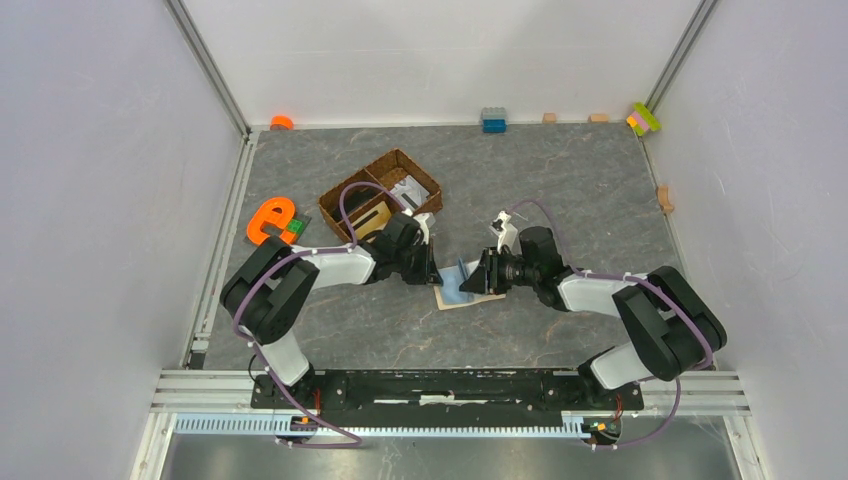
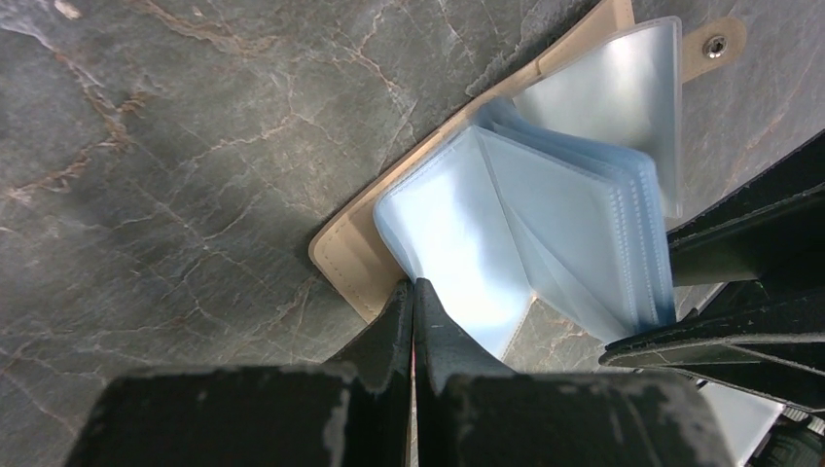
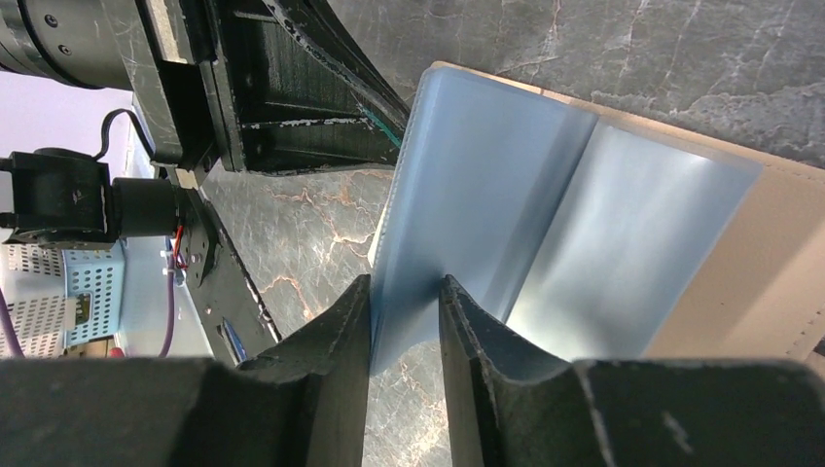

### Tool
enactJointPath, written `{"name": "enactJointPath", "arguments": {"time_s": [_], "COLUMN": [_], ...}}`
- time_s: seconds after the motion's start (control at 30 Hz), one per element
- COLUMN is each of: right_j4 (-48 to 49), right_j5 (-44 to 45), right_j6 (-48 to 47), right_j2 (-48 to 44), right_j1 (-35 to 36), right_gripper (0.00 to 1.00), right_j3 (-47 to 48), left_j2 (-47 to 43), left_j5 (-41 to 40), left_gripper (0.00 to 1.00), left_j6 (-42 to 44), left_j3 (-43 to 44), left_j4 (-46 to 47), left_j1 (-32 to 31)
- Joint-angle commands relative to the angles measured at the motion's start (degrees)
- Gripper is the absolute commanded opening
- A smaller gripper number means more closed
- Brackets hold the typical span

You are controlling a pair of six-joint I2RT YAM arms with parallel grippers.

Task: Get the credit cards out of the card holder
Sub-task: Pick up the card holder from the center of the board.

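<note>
From above, one card holder (image 1: 470, 298) lay open between the left gripper (image 1: 432, 268) and the right gripper (image 1: 487, 275), both equally near.

In the left wrist view, the left jaws were pressed together at the holder's near edge. The clear sleeves (image 2: 545, 214) fanned ahead and rightward, long axis diagonal.

In the right wrist view, the right jaws stood narrow, opening around an upright bundle of sleeves, the cover flat to their right. No credit cards were countable.

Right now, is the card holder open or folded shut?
Open: the card holder lies spread flat, its clear sleeves fanned up.
</note>
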Motion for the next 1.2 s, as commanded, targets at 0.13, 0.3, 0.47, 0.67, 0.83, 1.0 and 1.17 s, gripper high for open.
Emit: {"name": "enactJointPath", "arguments": {"time_s": [0.13,0.3,0.47,0.67,0.83,1.0,1.17], "right_j4": [1.01,-2.5,-3.43,-3.8,-3.92,-3.72,-3.02], "right_j5": [-1.02,2.06,2.97,4.17,5.3,7.47,8.98], "right_j6": [-0.48,-2.16,-2.53,-2.42,-2.23,-1.83,-1.4], "right_j2": [0.45,-0.92,-1.28,-2.23,-3.81,-6.07,-8.4], "right_j1": [0.97,0.93,0.9,0.84,0.84,0.86,0.84], "right_gripper": [0.33,0.22,0.14,0.14,0.14,0.14,0.13], "right_j3": [0.37,0.95,1.12,0.82,0.21,-0.92,-2.11], "left_j2": [-0.92,-5.33,-10.07,-13.86,-15.95,-18.6,-24.88], "left_j5": [2.57,-3.22,-6.43,-8.41,-3.49,-4.7,-8.86], "left_gripper": [0.04,0.28,0.41,0.43,0.44,0.44,0.49], "left_j6": [0.64,2.16,2.3,2.17,0.32,-0.68,-0.93], "left_j3": [0.14,-0.14,-1.75,-3.29,-6.78,-8.77,-12.31], "left_j4": [0.18,-4.3,-4.99,-4.37,3.37,5.41,7.16], "left_j1": [-1.32,-1.32,-1.32,-1.33,-1.32,-1.23,-1.24]}}
